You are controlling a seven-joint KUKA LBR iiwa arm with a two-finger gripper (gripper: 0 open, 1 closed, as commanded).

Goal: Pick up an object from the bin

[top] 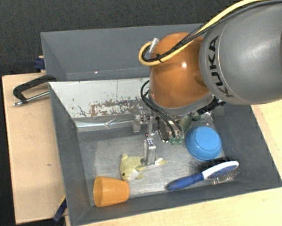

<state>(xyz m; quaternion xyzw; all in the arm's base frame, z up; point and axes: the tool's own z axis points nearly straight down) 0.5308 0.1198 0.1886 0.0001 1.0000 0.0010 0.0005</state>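
Observation:
My gripper [147, 158] hangs under the arm's orange cover, low in the middle of the bin. Its tip is over the right-hand part of a small pale yellow soft toy [129, 168] lying on the bin floor; whether it touches the toy I cannot tell. A blue round cup [203, 142] sits just right of the gripper, partly under the arm.
An orange plastic cup [110, 190] lies on its side in the front left corner. A blue-handled brush [204, 175] with black and grey bristles lies along the front wall at the right. The arm covers the bin's back right part.

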